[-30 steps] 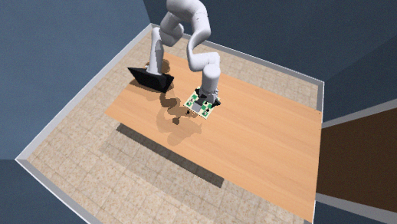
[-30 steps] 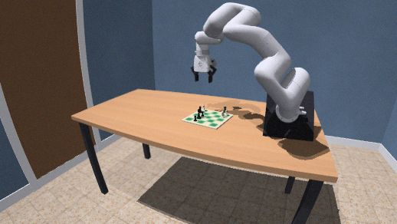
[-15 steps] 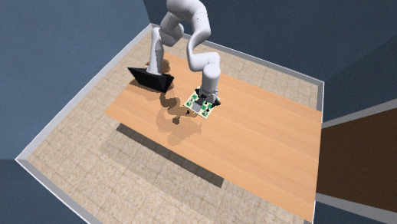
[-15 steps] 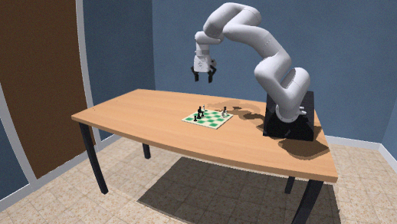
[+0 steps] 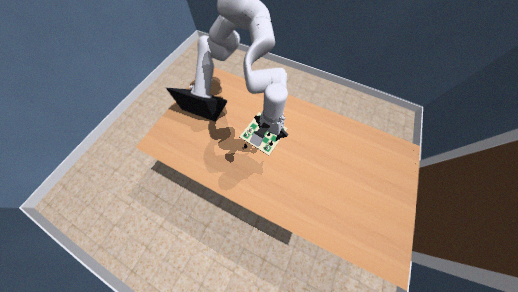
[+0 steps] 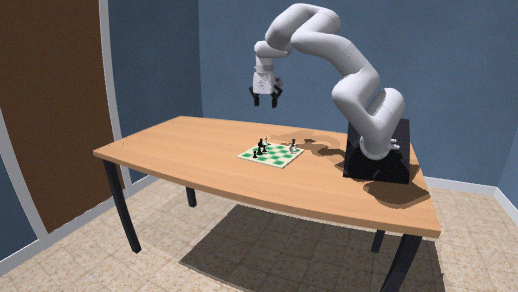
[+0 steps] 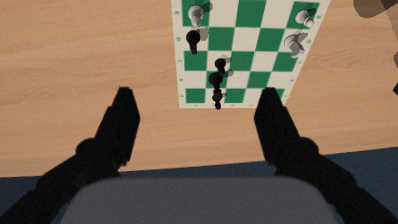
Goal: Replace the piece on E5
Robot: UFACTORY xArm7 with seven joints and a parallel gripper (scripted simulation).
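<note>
Above the board, top view: gripper [image 5: 263, 136] hangs over the green-and-white chessboard [image 5: 248, 132], hiding most of it.
Top, counts: one arm [image 5: 260, 60], one black base block [image 5: 197, 102], one wooden table [image 5: 325, 165]; pieces too small to count here.
Exterior, gripper: high over the board's far edge, well apart from it, fingers spread wide, nothing between them.
Exterior, board: lies flat near the table's middle, close to the base block; dark pieces cluster at its left end, a pale piece stands at the right.
Wrist, counts: two black fingers; four black pieces [image 7: 216, 79], three in a tight column near the board's near edge, one apart up-left; three white pieces [image 7: 295, 44] in view.
Wrist, squares: edge letters unreadable, so cannot tell which pieces sit on E5 and A1.
</note>
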